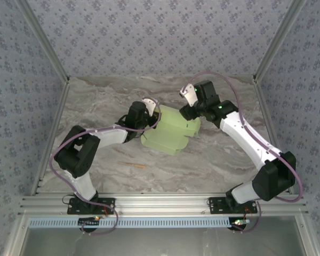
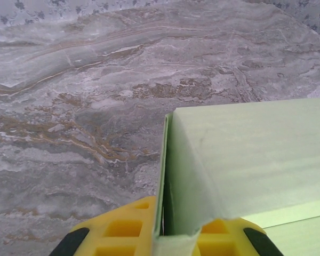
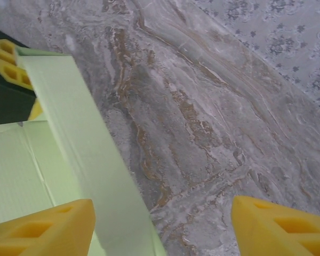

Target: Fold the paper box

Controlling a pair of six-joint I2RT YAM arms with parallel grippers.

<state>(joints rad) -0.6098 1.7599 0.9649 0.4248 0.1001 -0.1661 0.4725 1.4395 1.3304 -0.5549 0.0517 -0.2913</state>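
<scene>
Left arm (image 1: 96, 141): bent at the elbow, reaching inward. Left gripper (image 2: 165, 237): pinched tight on a wall of the paper box (image 2: 245, 154) (yellow pads (image 2: 122, 229) either side). Right arm (image 1: 245, 133): stretched forward and inward. Right gripper (image 3: 162, 208): spread wide, yellow fingers (image 3: 42, 229) well apart.

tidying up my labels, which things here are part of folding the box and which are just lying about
In the job: box, pinched in the shut left gripper; right gripper, open by a flap of the box.
Lying about: thin tan stick on the table, apart from the box.
</scene>
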